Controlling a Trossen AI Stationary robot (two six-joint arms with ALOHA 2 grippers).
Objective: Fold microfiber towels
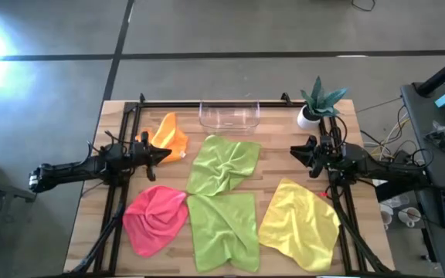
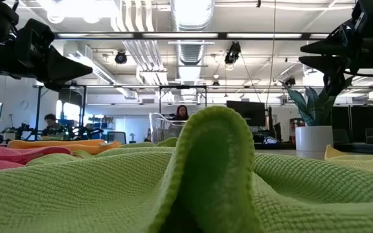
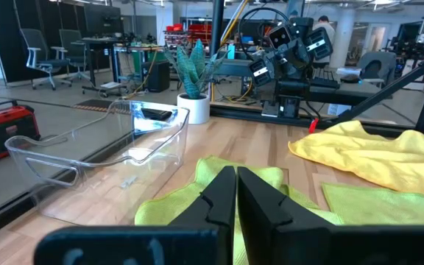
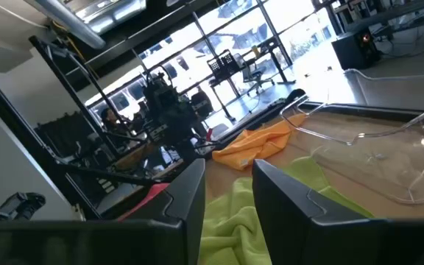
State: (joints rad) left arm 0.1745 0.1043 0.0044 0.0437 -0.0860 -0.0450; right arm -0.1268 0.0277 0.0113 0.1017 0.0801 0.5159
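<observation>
Microfiber towels lie crumpled on table [image 1: 114, 116]: orange [image 1: 168, 137] at 10, lime [image 1: 224, 164] centre, pink [image 1: 155, 218] at 8, lime [image 1: 224, 230] at 6, yellow [image 1: 300, 222] at 4. No fold started, I'd say. Left gripper [image 1: 164, 154] fingers together, right gripper [image 1: 296, 152] apart, both empty. Next: grab a corner.

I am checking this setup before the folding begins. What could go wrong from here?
1. The two green towels overlap at their edges, and the pink towel touches the lower one, so a pull on one may drag another.
2. The clear bin and the potted plant stand close behind the towels; a swinging arm might knock them.
3. The yellow towel lies near the table edge and could slip off.
</observation>
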